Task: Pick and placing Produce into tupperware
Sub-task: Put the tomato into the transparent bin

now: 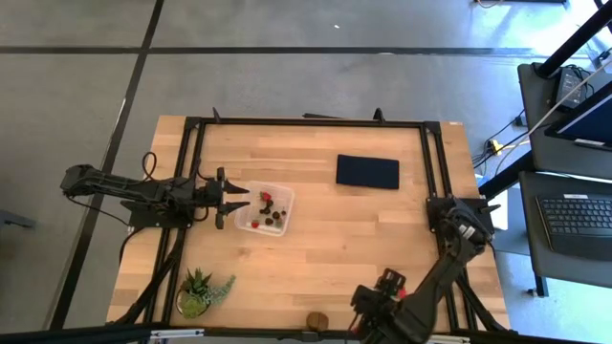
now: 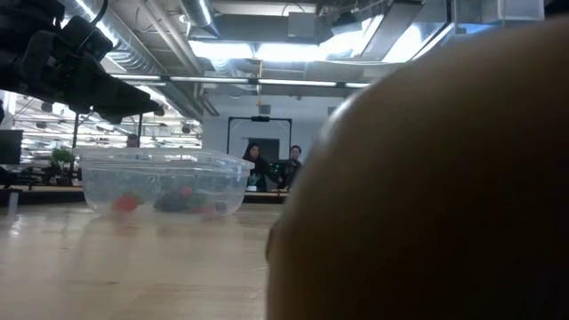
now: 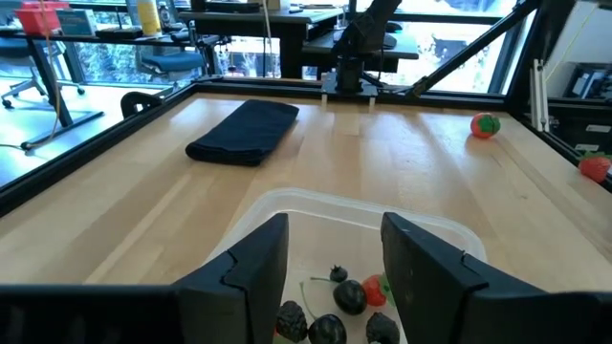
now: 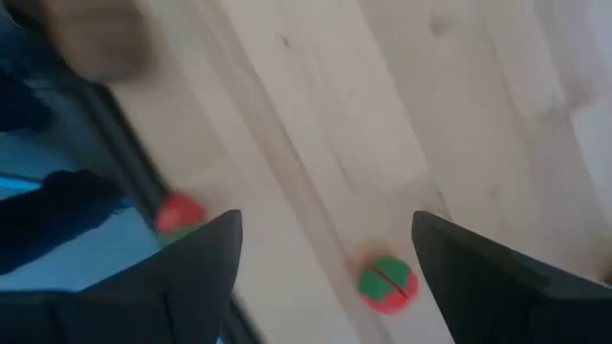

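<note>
Left gripper (image 1: pixel 237 200) over the near-left rim of the small clear squarish plastic tupperware (image 1: pixel 285 205), jaws part open, empty. Inside tupperware: red strawberries with green tops (image 1: pixel 267 198) plus small dark round berries (image 3: pixel 348 295), sitting on the floor of the tub. Left wrist view: dark fingers (image 3: pixel 254 268) straddling the tub's rim, berries just below between them. One more red strawberry with green top (image 3: pixel 485 125) loose on the wooden table (image 1: pixel 325 239) front right, another at the table edge (image 3: pixel 595 168). Brown oval kiwi-like fruit (image 1: pixel 317 320) at the front table edge, well apart from the tub. Right gripper (image 4: pixel 325 258) raised near the front edge, jaws wide, nothing held; red-and-green strawberry (image 4: pixel 387 284) on wood between the fingers in right wrist view. Flat dark blue rectangular cloth (image 1: pixel 367 172) beyond the tub. Spiky green potted plant (image 1: pixel 202 291) front-left.
</note>
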Available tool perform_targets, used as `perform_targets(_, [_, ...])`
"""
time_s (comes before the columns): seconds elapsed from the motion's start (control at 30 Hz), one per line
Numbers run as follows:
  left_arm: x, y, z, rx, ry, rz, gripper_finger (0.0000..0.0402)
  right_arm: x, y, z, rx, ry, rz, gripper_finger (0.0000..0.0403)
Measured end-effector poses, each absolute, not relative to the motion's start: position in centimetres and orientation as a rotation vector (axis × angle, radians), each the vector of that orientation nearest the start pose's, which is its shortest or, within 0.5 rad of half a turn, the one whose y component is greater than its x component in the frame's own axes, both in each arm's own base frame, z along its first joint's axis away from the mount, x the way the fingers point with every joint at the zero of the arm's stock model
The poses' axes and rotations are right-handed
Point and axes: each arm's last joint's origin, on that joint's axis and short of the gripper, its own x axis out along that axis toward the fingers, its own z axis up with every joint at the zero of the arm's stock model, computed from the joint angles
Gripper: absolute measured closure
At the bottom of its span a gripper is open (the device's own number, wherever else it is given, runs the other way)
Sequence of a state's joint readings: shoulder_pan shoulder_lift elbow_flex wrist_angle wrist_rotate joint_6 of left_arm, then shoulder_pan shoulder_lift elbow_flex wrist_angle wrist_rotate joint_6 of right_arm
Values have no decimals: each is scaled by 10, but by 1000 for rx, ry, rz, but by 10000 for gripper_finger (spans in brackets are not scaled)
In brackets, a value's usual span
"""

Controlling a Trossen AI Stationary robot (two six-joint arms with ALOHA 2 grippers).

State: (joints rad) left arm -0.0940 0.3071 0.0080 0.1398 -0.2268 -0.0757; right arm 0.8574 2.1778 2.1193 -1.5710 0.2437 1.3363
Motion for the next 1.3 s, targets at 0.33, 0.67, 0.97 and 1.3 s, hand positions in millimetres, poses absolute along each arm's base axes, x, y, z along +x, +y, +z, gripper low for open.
perform_targets(0.33, [115,-4,153,-50,151,138,231,237,287,241,187,1403,-638,97])
perform_targets(0.67, [115,-4,154,-50,149,138,240,210,258,210,222,1390,-597,97])
perform_targets(0.97, [115,-4,154,-50,147,138,231,182,234,199,305,1332,-322,97])
perform_targets(1.3, [115,-4,154,-50,148,139,240,176,231,183,174,1441,-84,97])
